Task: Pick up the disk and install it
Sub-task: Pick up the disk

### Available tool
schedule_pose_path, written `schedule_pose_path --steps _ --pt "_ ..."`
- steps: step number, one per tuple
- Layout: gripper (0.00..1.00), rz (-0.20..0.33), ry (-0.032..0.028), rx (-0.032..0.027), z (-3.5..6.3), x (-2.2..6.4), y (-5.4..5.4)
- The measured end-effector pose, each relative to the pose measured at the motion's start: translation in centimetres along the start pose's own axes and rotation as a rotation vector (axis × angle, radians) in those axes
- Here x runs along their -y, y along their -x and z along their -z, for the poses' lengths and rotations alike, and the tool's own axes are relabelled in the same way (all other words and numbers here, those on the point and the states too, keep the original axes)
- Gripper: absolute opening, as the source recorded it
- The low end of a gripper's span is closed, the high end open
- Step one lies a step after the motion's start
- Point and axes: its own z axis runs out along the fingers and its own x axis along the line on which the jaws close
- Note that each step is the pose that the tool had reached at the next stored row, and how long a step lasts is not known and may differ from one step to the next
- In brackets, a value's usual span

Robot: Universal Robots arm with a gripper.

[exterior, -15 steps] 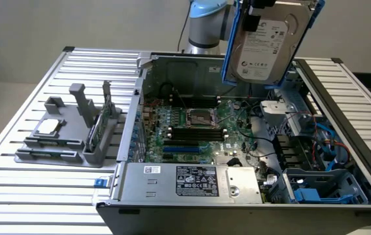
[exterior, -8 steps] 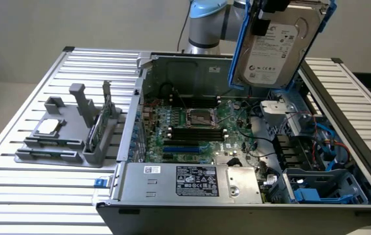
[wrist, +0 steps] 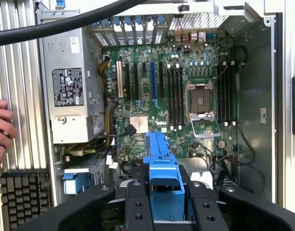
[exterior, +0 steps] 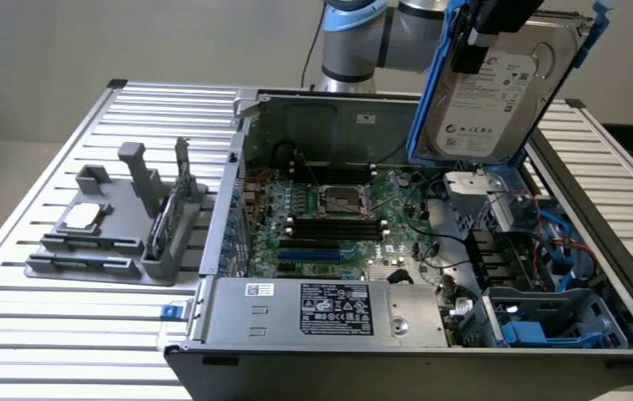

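1. Could clip a wall of the open computer case [exterior: 339, 125] on any descent; tight at the case's one o'clock corner in the exterior view.
2. Would land on the cables and drive-bay end of the case, beyond the motherboard, if let go; well clear of its empty socket.
3. Holding the disk [exterior: 500, 83] aloft at one o'clock in the exterior view, above that corner, tilted near upright; clamped by partly closed jaws on its blue frame [wrist: 161, 159]. Might twist or slip, judging by so narrow a hold on plastic.
4. Might snag the loose cables [exterior: 556, 242] around the drive bays at four o'clock of the case; squarely in the way of any slot there.
5. Nothing to fear from the grey holder [exterior: 127, 251] on the tabletop [exterior: 60, 351] at nine o'clock, well apart from the case.
6. Worth watching a person's hand [wrist: 0, 130] resting on the tabletop just beside the case, on the power supply [wrist: 70, 96] side; near enough for a bump.
7. On the holder: a square chip [exterior: 83, 215] and a thin upright card [exterior: 182, 175]; no obstacle.
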Motion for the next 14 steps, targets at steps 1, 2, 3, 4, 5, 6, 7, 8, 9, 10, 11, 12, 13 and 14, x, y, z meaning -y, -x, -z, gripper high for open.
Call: schedule_pose_path --steps 1,2,3,4,5,6,7,8,9,10,11,12,13,14 --pt "0.33 0.0 0.0 0.0005 0.01 0.18 -0.3" --pt "0.33 0.0 0.0001 0.0009 0.02 0.36 -0.5" --pt "0.33 0.0 0.0001 0.0012 0.03 0.55 -0.8" --pt "0.33 0.0 0.0001 0.0015 0.04 0.73 -1.0" --pt "0.33 0.0 0.0001 0.0017 0.05 0.91 -1.3" --pt "0.33 0.0 0.0001 0.0017 0.06 1.07 -1.6" --pt "0.33 0.0 0.0001 0.0017 0.07 1.23 -1.9" --pt "0.33 0.0 0.0001 0.0018 0.08 1.38 -2.2" --pt "0.33 0.0 0.0001 0.002 0.09 1.55 -2.6" --pt "0.33 0.0 0.0001 0.0022 0.1 1.69 -2.8" --pt "0.33 0.0 0.0001 0.0025 0.11 1.85 -3.2" --pt "0.33 0.0 0.0002 0.0029 0.11 2.01 -3.4" --pt "0.33 0.0 0.0002 0.0031 0.12 2.17 -3.7" --pt "0.33 0.0 0.0002 0.0033 0.12 2.34 -4.0"
